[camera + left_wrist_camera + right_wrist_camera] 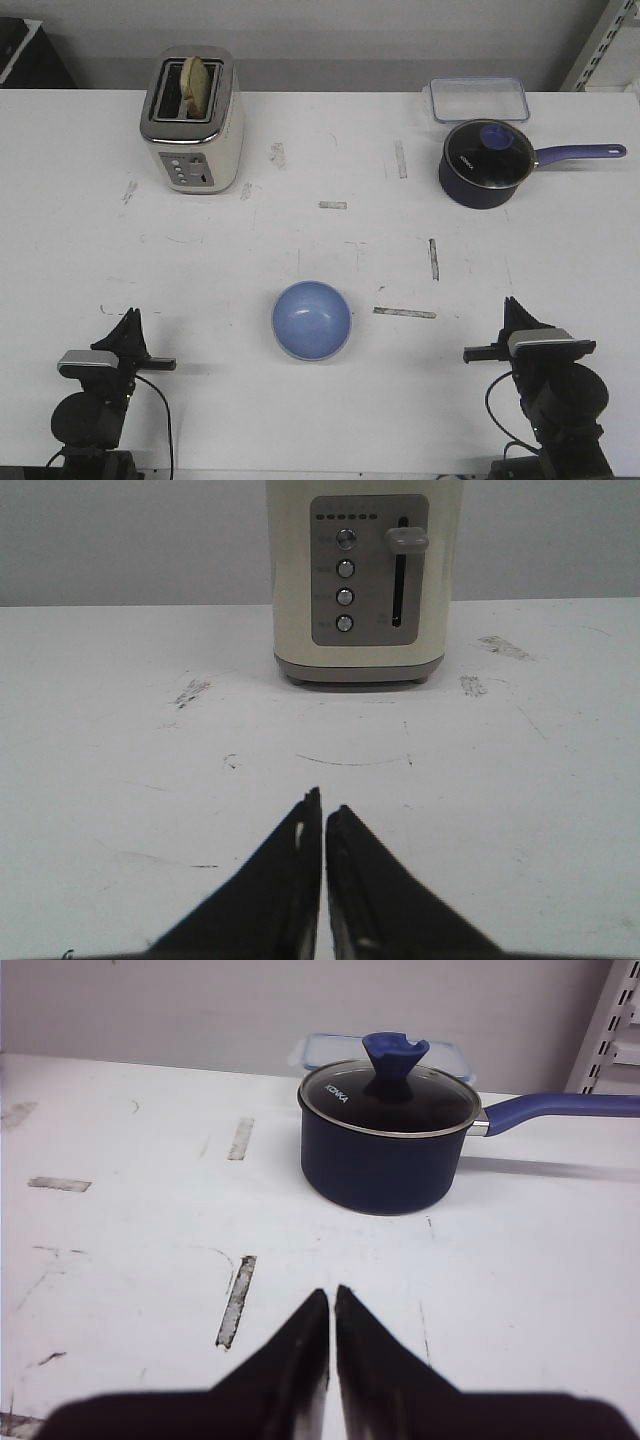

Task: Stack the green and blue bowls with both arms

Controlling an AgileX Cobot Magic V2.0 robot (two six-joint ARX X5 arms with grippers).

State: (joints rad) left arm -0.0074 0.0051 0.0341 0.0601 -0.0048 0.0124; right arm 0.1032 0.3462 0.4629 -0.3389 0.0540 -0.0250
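The blue bowl [312, 319] sits upright on the desk [330, 150] between the arms, slightly nearer the left claw [129, 318] than the right claw [512, 306], both pressed together and empty; no green bowl shows.

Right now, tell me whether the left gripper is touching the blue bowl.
Apart. The front view shows the left gripper near the table's left edge, with bare white table between it and the blue bowl at centre. Its jaws are shut on nothing.
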